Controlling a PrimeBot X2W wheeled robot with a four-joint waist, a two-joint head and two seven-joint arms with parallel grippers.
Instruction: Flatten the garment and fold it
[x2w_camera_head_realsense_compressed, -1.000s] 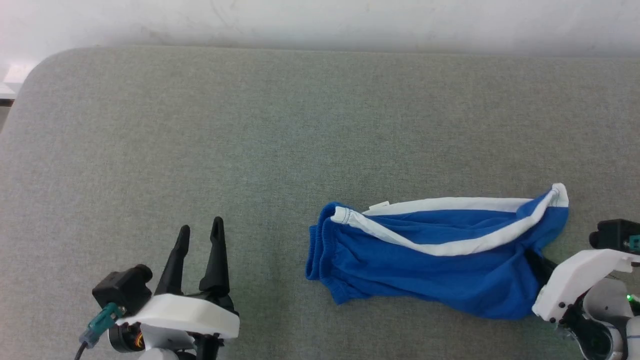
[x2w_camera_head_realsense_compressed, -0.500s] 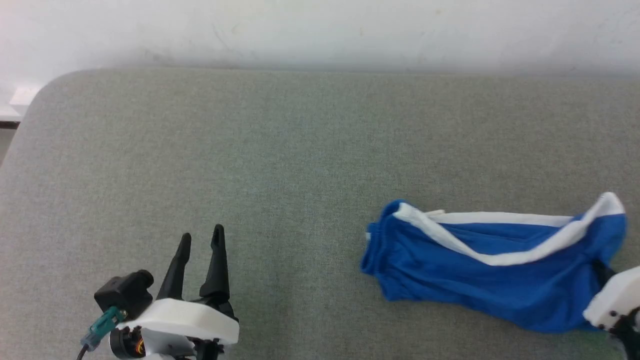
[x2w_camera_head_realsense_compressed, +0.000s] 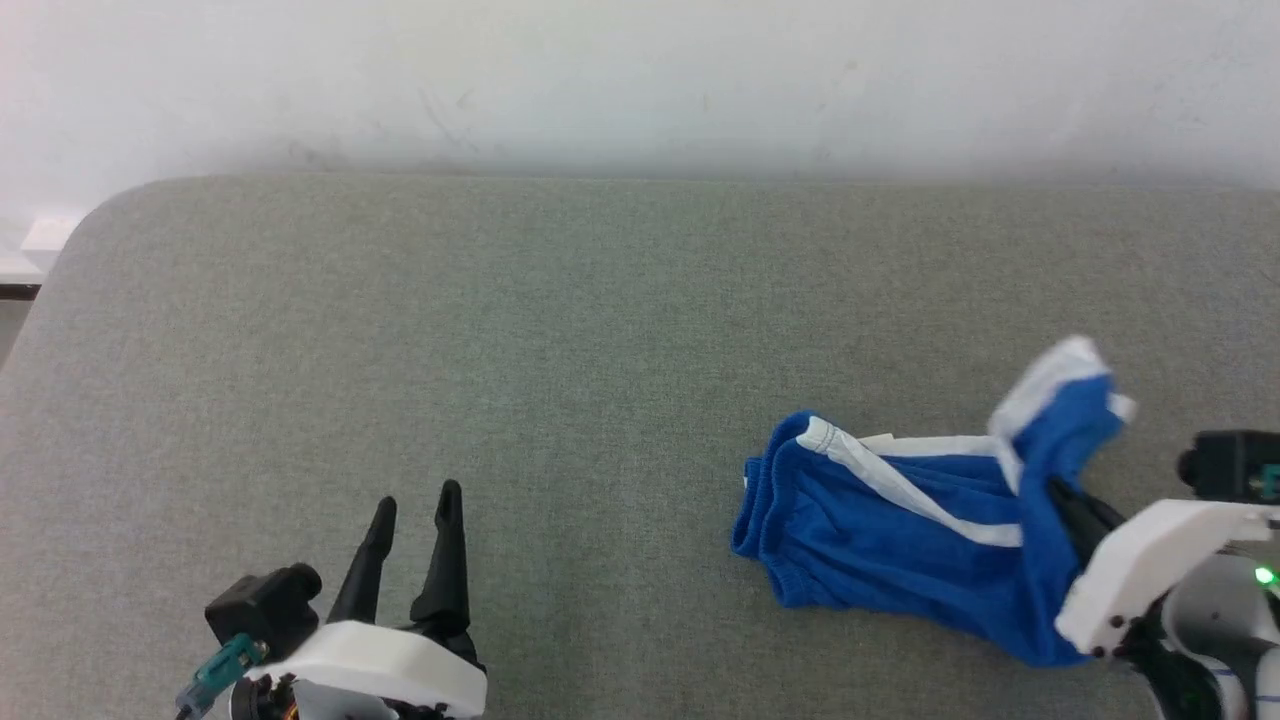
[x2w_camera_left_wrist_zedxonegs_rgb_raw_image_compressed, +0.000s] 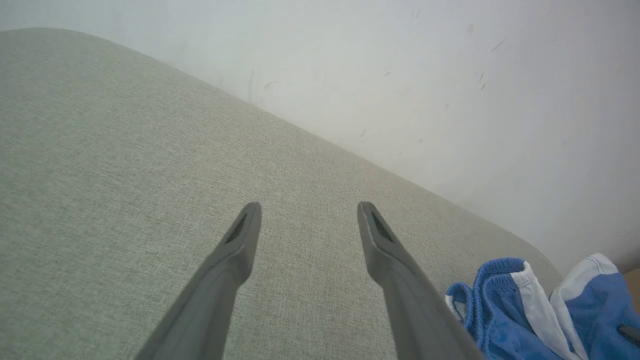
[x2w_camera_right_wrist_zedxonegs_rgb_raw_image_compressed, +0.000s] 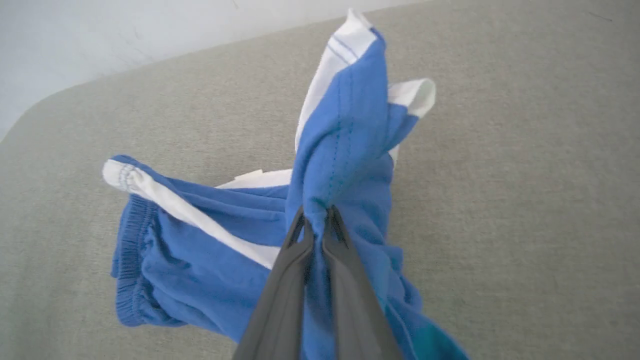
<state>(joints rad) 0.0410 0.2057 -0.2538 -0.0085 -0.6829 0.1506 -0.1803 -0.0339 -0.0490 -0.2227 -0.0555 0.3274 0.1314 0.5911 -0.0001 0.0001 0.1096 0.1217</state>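
Folding: right gripper (x2w_camera_right_wrist_zedxonegs_rgb_raw_image_compressed: 315, 216) clamps the bunched garment (x2w_camera_head_realsense_compressed: 880, 530) at its right end; left gripper (x2w_camera_head_realsense_compressed: 415, 505) hangs open, well left; it stays idle while the right one brings its end over leftward.

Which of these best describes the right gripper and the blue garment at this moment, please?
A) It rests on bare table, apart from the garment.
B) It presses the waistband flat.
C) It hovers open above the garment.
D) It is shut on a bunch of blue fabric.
D: in the right wrist view the right gripper has its fingers pinched together on a fold of the garment, one end raised off the grey surface.
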